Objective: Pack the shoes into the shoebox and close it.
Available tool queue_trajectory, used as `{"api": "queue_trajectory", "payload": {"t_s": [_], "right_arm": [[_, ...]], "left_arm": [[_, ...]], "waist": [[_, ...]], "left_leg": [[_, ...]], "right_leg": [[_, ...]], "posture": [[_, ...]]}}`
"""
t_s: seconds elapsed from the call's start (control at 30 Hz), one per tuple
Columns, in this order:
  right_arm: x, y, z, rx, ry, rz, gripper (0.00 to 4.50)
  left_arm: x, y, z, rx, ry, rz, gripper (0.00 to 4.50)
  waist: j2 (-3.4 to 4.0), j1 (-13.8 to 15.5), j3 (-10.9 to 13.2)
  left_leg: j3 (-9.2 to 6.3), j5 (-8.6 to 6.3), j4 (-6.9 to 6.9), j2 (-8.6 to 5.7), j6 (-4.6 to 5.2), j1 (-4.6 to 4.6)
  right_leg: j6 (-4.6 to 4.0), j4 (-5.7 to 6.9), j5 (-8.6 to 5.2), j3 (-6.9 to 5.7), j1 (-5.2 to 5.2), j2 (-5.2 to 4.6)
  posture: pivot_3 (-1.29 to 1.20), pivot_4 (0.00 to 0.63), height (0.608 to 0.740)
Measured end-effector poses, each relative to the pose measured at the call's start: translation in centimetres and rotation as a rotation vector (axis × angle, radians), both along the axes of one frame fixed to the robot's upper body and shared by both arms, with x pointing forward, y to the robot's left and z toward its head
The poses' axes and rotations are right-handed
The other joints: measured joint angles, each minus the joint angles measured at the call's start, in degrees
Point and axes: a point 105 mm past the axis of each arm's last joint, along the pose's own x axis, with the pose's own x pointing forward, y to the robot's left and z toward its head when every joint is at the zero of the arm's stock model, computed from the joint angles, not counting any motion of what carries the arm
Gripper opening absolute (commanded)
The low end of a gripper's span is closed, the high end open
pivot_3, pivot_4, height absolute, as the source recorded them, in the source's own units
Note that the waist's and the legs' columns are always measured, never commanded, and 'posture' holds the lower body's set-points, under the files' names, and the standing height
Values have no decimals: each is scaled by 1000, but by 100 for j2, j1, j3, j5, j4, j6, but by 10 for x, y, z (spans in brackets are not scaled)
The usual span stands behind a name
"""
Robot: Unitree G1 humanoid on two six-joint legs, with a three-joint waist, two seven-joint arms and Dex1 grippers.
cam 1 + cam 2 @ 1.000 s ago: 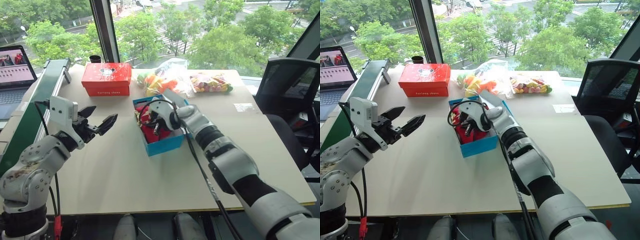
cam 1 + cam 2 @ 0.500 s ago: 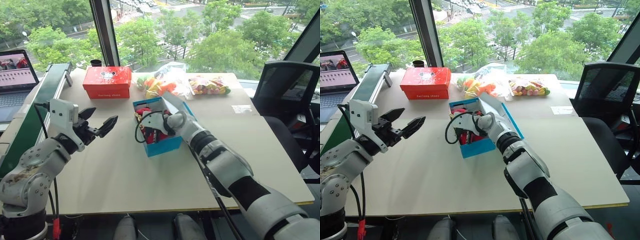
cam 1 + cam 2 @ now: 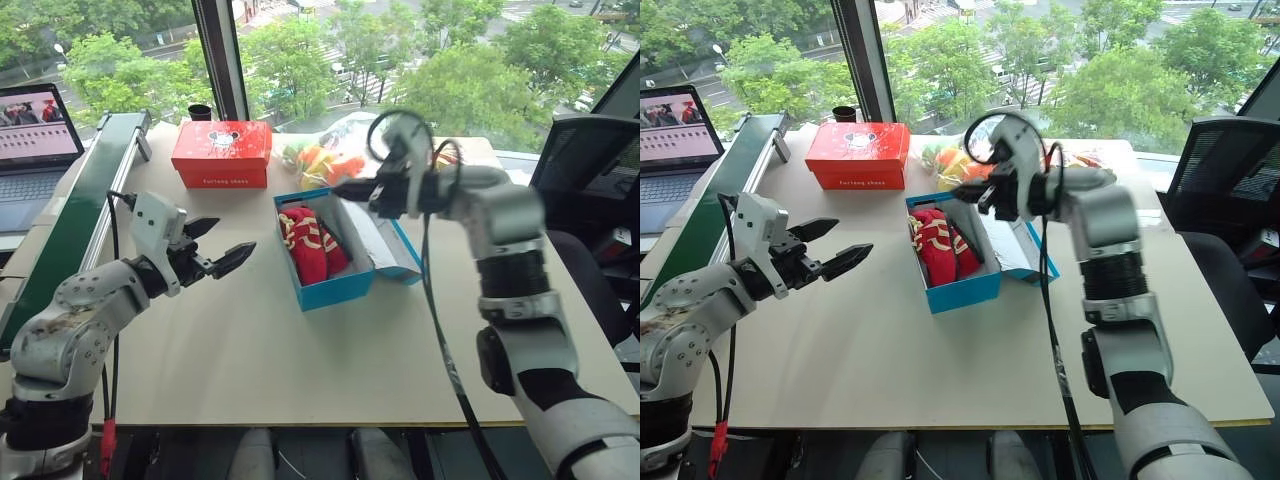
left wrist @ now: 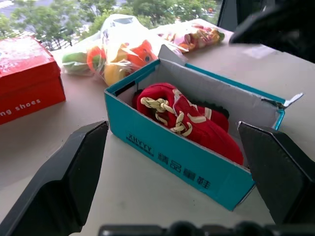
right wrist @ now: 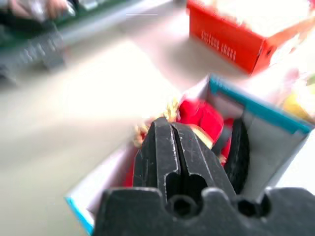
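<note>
The blue shoebox (image 3: 335, 289) stands open mid-table, its lid (image 3: 380, 240) folded out to the right. Red shoes (image 3: 310, 243) with yellow-gold marks lie inside it, toes toward me. My right gripper (image 3: 342, 190) is shut and empty, hovering over the box's far right corner; the right wrist view looks past its closed fingers (image 5: 172, 147) down onto the shoes (image 5: 199, 115). My left gripper (image 3: 236, 234) is open and empty, left of the box and pointing at it. Through its spread fingers (image 4: 74, 172) the left wrist view frames the box (image 4: 182, 160) and shoes (image 4: 189, 118).
A red box (image 3: 222, 153) with a white emblem sits at the back left, with clear bags of toys (image 3: 320, 155) behind the shoebox. A green rail (image 3: 70, 220) and a laptop (image 3: 35, 125) border the left edge. A black chair (image 3: 590, 180) stands to the right.
My right gripper has pulled out of the shoebox and swung to its far right corner, leaving the shoes inside. My left gripper has edged toward the box.
</note>
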Motion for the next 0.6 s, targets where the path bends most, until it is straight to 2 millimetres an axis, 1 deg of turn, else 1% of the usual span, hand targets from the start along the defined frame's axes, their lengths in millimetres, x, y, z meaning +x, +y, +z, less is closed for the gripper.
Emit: {"api": "queue_trajectory", "payload": {"t_s": [0.03,0.07,0.17,0.27,0.33,0.4,0.47,0.5,0.57,0.6], "right_arm": [[7,-3,2,26,-12,-41,36],[15,-10,5,56,-28,-103,36],[33,-34,10,139,-53,-262,36],[44,-61,13,160,-88,-407,36],[46,-75,18,178,-135,-472,36],[49,-83,31,195,-206,-508,36],[50,-94,48,183,-288,-536,36],[50,-96,56,173,-321,-532,36],[51,-94,76,162,-393,-499,36],[52,-88,89,158,-432,-463,36]], "left_arm": [[0,-1,-1,1,3,-7,4500],[-1,-1,-1,3,6,-13,4500],[0,-1,-2,16,8,-15,4500],[2,-8,-2,4,6,-45,4500],[2,-14,-5,-5,12,-63,4500],[5,-15,-6,-1,20,-63,4500],[7,-17,-4,-4,11,-68,4500],[7,-17,-3,-2,5,-69,4500],[8,-16,-5,1,7,-63,4500],[8,-15,-5,1,9,-61,4500]], "waist": [[0,-1,0],[0,1,0],[1,18,1],[0,46,1],[1,31,1],[5,-2,3],[5,-29,3],[6,-38,4],[8,-55,5],[10,-68,6]], "left_leg": [[0,0,3,1,0,3],[0,0,3,1,0,3],[-1,1,4,0,0,3],[-1,0,0,-2,0,0],[-1,0,-9,-2,0,0],[0,0,-12,-2,0,-2],[0,0,-11,-1,0,-1],[0,0,-11,-2,0,-1],[0,0,-8,-2,0,0],[-1,0,-7,-2,0,0]], "right_leg": [[-1,1,1,-1,3,0],[2,1,2,-1,2,0],[2,0,3,-3,6,0],[3,-3,2,-3,5,-2],[2,-3,2,-1,1,-2],[1,0,3,0,-4,-2],[0,2,4,1,-4,-1],[0,3,4,1,-4,-2],[0,9,4,2,-4,-2],[0,10,4,2,-4,-1]], "posture": [[0,150,739],[0,150,739],[0,150,739],[0,150,739],[0,150,739],[0,150,739],[0,150,739],[0,150,739],[0,150,739],[0,150,739]]}}
